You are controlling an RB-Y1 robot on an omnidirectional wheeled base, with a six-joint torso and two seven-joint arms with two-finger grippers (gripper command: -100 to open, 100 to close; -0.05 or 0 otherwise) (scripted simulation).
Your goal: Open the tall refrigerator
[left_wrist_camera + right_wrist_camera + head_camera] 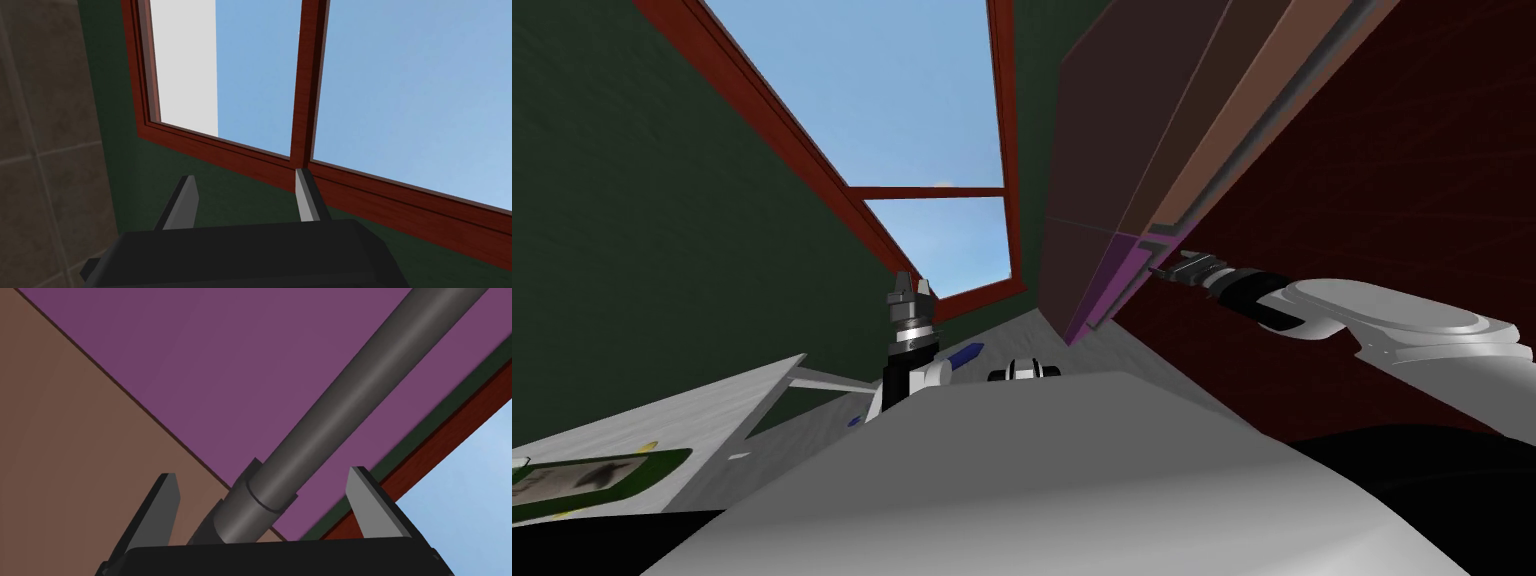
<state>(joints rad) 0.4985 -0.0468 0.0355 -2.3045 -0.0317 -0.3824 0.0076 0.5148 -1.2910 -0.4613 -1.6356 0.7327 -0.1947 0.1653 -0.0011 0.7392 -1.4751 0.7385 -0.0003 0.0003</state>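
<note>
The tall refrigerator (1132, 150) rises at my right, with a brown upper panel and a purple lower door (240, 358). A dark grey bar handle (340, 403) runs along the purple door. My right gripper (262, 483) is open at the handle's end. The bar lies between its fingers (365, 498), and neither finger touches it. In the head view the right gripper (1177, 268) sits at the door's edge beside the grey handle (1162, 240). My left gripper (910, 290) is raised in front of the window, and its wrist view shows this left gripper (245, 187) open and empty.
A dark red surface (1362, 200) stands close along my right arm. At my lower left is a white table (662, 430) with a green flat object (592, 480) on it. A small blue object (964, 354) lies below the window's red frame (942, 190).
</note>
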